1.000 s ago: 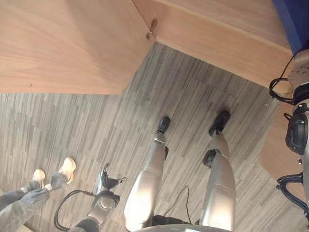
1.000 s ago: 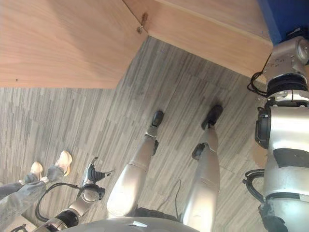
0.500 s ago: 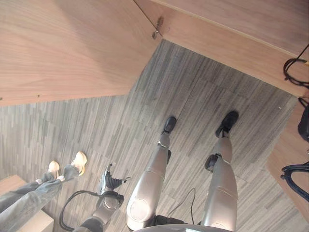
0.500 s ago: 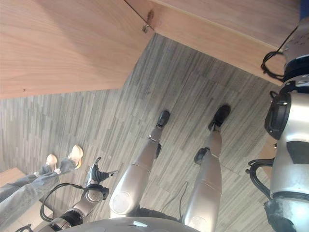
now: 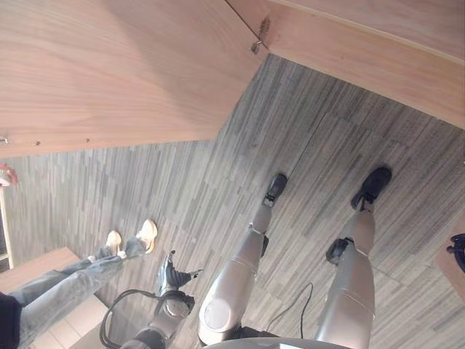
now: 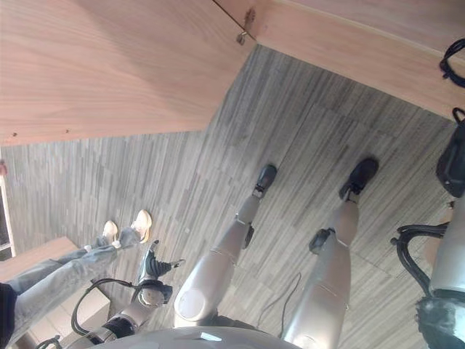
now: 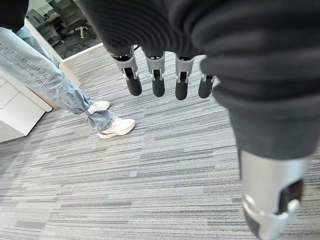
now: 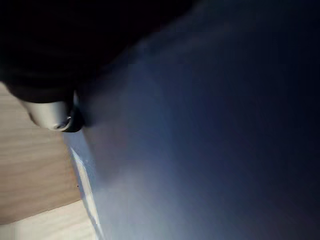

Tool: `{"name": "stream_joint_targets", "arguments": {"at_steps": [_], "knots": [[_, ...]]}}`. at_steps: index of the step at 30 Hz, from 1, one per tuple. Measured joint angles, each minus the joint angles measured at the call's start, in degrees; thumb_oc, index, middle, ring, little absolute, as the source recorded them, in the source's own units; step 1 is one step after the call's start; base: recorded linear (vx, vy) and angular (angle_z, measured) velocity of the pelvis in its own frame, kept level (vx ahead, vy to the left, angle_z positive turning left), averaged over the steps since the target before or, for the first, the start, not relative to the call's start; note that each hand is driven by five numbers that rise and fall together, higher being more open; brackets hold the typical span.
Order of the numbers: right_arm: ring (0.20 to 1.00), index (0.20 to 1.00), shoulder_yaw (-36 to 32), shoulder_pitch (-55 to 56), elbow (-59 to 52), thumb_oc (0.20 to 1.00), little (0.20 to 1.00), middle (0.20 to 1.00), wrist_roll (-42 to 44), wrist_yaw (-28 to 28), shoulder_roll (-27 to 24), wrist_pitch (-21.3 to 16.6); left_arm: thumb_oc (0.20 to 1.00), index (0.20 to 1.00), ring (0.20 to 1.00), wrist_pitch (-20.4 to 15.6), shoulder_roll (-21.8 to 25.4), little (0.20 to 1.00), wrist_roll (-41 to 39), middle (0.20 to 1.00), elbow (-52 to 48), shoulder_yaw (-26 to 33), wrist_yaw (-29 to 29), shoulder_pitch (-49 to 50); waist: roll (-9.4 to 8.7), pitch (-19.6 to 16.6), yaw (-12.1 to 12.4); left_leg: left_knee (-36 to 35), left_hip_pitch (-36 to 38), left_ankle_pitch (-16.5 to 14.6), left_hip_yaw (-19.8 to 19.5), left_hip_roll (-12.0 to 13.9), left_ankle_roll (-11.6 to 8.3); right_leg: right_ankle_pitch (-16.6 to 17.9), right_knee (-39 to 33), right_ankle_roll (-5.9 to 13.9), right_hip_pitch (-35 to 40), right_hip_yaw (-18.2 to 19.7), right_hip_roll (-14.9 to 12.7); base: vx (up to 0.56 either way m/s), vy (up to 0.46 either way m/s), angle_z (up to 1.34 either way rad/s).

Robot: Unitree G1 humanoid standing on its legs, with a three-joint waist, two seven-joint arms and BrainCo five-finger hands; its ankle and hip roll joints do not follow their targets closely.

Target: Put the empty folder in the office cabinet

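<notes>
A grey striped carpet floor [image 5: 305, 153] fills most of the head view, seen from above. Along the far side of the floor stands a light wooden cabinet [image 5: 109, 65], with one broad panel reaching out over the carpet and a second panel meeting it at a corner, where a small metal fitting [image 5: 257, 46] sits.

A blue folder [image 8: 210, 140] fills the right wrist view, pressed very close to the camera, with pale wood of the cabinet just beside its edge. The right robot hand [image 8: 55, 112] shows there as a silver part touching the folder; whether its fingers are curled round the folder cannot be told.

A person in blue jeans [image 5: 58, 291] and pale shoes [image 5: 145, 234] stands on the floor, on the left side, well apart from the cabinet corner.

The left robot hand [image 5: 171, 276] hangs low over the floor near the person's shoes, fingers [image 7: 156, 80] straight and relaxed, holding nothing.
</notes>
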Motion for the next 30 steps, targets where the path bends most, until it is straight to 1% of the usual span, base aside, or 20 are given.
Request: {"name": "stream_joint_targets", "arguments": {"at_steps": [1,2,3,4,7,12,15,17,18,19,20,21,22,23,24,25,26,27,28,30], "knots": [[0.200,0.200,0.00,0.00,0.00,0.200,0.200,0.200,0.00,0.00,0.00,0.00,1.000,1.000,1.000,0.00,0.00,1.000,0.00,1.000,0.00,0.00,0.00,0.00,0.00,0.00,0.00,0.00,0.00,0.00,0.00,0.00,0.00,0.00,0.00,0.00,0.00,0.00,0.00,0.05,0.028,-0.03],[0.200,0.200,0.04,-0.66,0.04,0.200,0.200,0.200,-0.03,0.57,-0.31,0.41,1.000,1.000,1.000,-0.39,-0.33,1.000,-0.08,1.000,-0.01,-0.08,-0.01,-0.15,0.53,-1.04,0.40,-0.69,-0.14,0.67,0.03,0.01,0.11,0.60,0.01,0.27,-0.44,0.03,-0.07,0.04,0.019,0.02],[0.200,0.200,0.37,-1.14,0.18,0.200,0.200,0.200,0.03,1.53,-0.35,0.55,1.000,1.000,1.000,-0.44,-0.69,1.000,-0.12,1.000,-0.02,-0.08,-0.01,-0.40,1.16,-1.58,0.58,-0.59,-0.23,0.68,0.03,0.05,0.12,0.54,0.02,0.38,-0.45,-0.06,-0.20,0.04,0.024,0.02],[0.200,0.200,2.38,-1.27,0.82,0.200,0.200,0.200,0.26,2.88,0.29,1.00,1.000,1.000,1.000,-0.59,-0.94,1.000,-0.43,1.000,0.05,-0.01,-0.02,-0.46,1.67,-2.38,0.63,-0.71,-0.27,0.65,-0.02,-0.03,0.16,0.37,0.02,0.13,-0.45,-0.02,-0.18,0.04,0.025,0.03],[0.200,0.200,2.32,-1.51,0.80,0.200,0.200,0.200,0.24,4.33,-1.07,1.81,1.000,1.000,1.000,-1.48,-1.59,1.000,-1.34,1.000,-0.09,-0.11,-0.02,-0.78,2.83,-3.40,1.48,-0.92,-0.30,0.65,-0.23,0.01,0.18,0.35,0.04,0.00,-0.48,-0.13,-0.17,0.03,0.002,0.00],[0.200,0.200,1.94,-1.58,0.80,0.200,0.200,0.200,-0.37,4.19,-1.25,1.69,1.000,1.000,1.000,-1.93,-1.51,1.000,-1.31,1.000,-0.14,-0.16,0.20,-0.93,3.41,-3.93,1.44,-0.95,-0.45,0.67,-0.42,0.00,0.19,0.21,0.20,0.11,-0.62,-0.29,-0.33,0.02,-0.001,0.01],[0.200,0.200,2.08,-2.33,0.27,0.200,0.200,0.200,-0.31,4.03,-1.31,1.65,1.000,1.000,1.000,-2.00,-1.52,1.000,-1.30,1.000,0.02,-0.07,0.26,-0.89,4.04,-4.90,2.14,-1.87,-0.39,1.11,-0.46,-0.02,0.25,0.28,0.03,0.12,-0.87,-0.31,-0.47,-0.02,0.038,0.01],[0.200,0.200,2.42,-2.63,0.08,0.200,0.200,0.200,-0.32,4.09,-1.23,1.62,1.000,1.000,1.000,-1.95,-1.47,1.000,-1.31,1.000,0.05,-0.11,0.31,-0.88,4.17,-5.00,2.15,-1.66,-0.48,1.10,-0.44,-0.01,0.25,0.42,0.23,-0.05,-0.95,-0.36,-0.57,0.05,0.086,0.01],[0.200,0.200,4.03,-2.63,-0.10,0.200,0.200,0.200,0.01,4.22,-0.13,1.21,1.000,1.000,1.000,-0.86,-1.42,1.000,-1.37,1.000,0.76,-0.52,0.29,-3.29,4.25,-5.11,1.44,-1.39,-0.64,0.85,-0.47,0.02,0.25,-0.22,0.66,0.26,-1.25,-0.10,-0.46,-0.06,0.063,0.01],[0.200,0.200,4.03,-2.63,-0.10,0.200,0.200,0.200,0.01,4.22,-0.13,1.21,1.000,1.000,1.000,-0.86,-1.42,1.000,-1.37,1.000,0.76,-0.52,0.29,-3.29,4.25,-5.11,1.44,-1.39,-0.64,0.85,-0.47,0.02,0.25,-0.22,0.66,0.26,-1.25,-0.10,-0.46,0.00,0.000,0.00],[0.200,0.200,6.43,-1.73,-3.74,0.200,0.200,0.200,-0.27,4.55,6.55,0.04,1.000,1.000,1.000,2.55,0.83,1.000,-2.20,1.000,8.32,1.68,-0.03,-16.82,3.59,-6.06,-0.27,-0.74,-2.79,0.62,-0.42,0.07,0.18,0.01,0.53,0.24,-3.00,0.06,-0.24,0.02,-0.058,-0.04],[0.200,0.200,4.33,-1.86,-4.17,0.200,0.200,0.200,-0.28,5.66,10.13,0.00,1.000,1.000,1.000,0.75,2.67,1.000,-2.00,1.000,6.84,2.34,0.25,-18.86,3.32,-6.17,-1.65,-0.72,-3.42,0.78,-0.06,0.10,0.17,-0.61,0.88,0.78,-3.83,0.33,-0.20,0.02,-0.072,-0.09],[0.200,0.200,3.10,-1.96,-4.13,0.200,0.200,0.200,0.45,5.93,11.18,0.21,1.000,1.000,1.000,0.09,3.44,1.000,-2.03,1.000,4.16,2.32,0.18,-18.86,3.34,-6.18,-1.78,-0.89,-3.30,1.20,0.16,0.07,0.06,-0.08,0.88,1.12,-3.89,1.45,0.06,-0.07,-0.047,-0.12],[0.200,0.200,2.93,-1.97,-4.13,0.200,0.200,0.200,1.76,6.10,10.21,0.46,1.000,1.000,1.000,-0.54,3.16,1.000,-2.02,1.000,1.90,2.13,0.12,-18.80,3.40,-6.23,-0.93,-0.63,-3.12,1.17,0.35,-0.03,0.02,0.42,0.95,0.95,-3.85,2.07,0.17,0.06,-0.044,-0.08],[0.200,0.200,3.05,-1.94,-4.08,0.200,0.200,0.200,2.12,6.66,9.51,0.48,1.000,1.000,1.000,-0.64,2.91,1.000,-2.07,1.000,1.74,1.61,-0.09,-18.48,3.44,-6.26,-0.88,-0.30,-3.04,0.88,0.34,0.04,0.01,0.39,1.11,0.98,-3.75,1.92,0.23,0.07,-0.033,-0.01],[0.272,0.272,3.47,-1.95,-4.05,0.272,0.272,0.272,2.26,6.97,9.10,0.45,1.000,1.000,1.000,-0.24,2.82,1.000,-2.20,1.000,2.13,1.54,-0.39,-17.56,3.29,-6.34,-1.07,-0.35,-3.02,0.88,0.16,0.24,0.01,0.38,1.11,0.97,-3.57,1.65,0.40,0.06,-0.024,0.02],[1.000,1.000,3.46,-1.96,-3.51,1.000,1.000,1.000,2.99,7.00,8.61,0.51,1.000,1.000,1.000,0.18,2.75,1.000,-2.23,1.000,2.36,1.69,-0.48,-16.60,3.01,-6.46,-1.16,-0.69,-2.94,0.79,0.11,0.53,-0.06,-0.15,0.97,0.82,-3.52,1.55,0.50,-0.07,-0.013,0.03],[1.000,1.000,3.42,-2.00,-2.90,1.000,1.000,1.000,3.94,7.29,7.53,0.60,1.000,1.000,1.000,0.56,2.60,1.000,-2.23,1.000,2.42,1.66,-0.95,-15.96,2.81,-6.49,-0.88,-1.10,-2.79,0.89,0.06,0.64,-0.12,-0.07,0.62,0.76,-3.35,1.50,0.57,-0.08,-0.024,0.04],[1.000,1.000,3.92,-1.96,-1.57,1.000,1.000,1.000,4.96,9.61,4.98,1.54,1.000,1.000,1.000,0.63,2.56,1.000,-2.22,1.000,2.58,1.47,-1.87,-14.14,2.71,-6.44,-0.15,-0.86,-2.85,1.00,-0.05,0.38,-0.14,1.14,0.84,-0.16,-3.33,1.60,0.45,-0.09,-0.019,0.04],[1.000,1.000,5.30,-2.17,-0.20,1.000,1.000,1.000,5.72,12.00,3.87,2.45,1.000,1.000,1.000,1.08,2.70,1.000,-2.31,1.000,2.81,1.45,-2.19,-13.13,2.62,-6.41,0.11,-0.64,-2.87,0.98,-0.09,0.38,-0.12,1.07,0.99,-0.11,-3.23,1.55,0.29,-0.01,-0.014,0.05]]}}
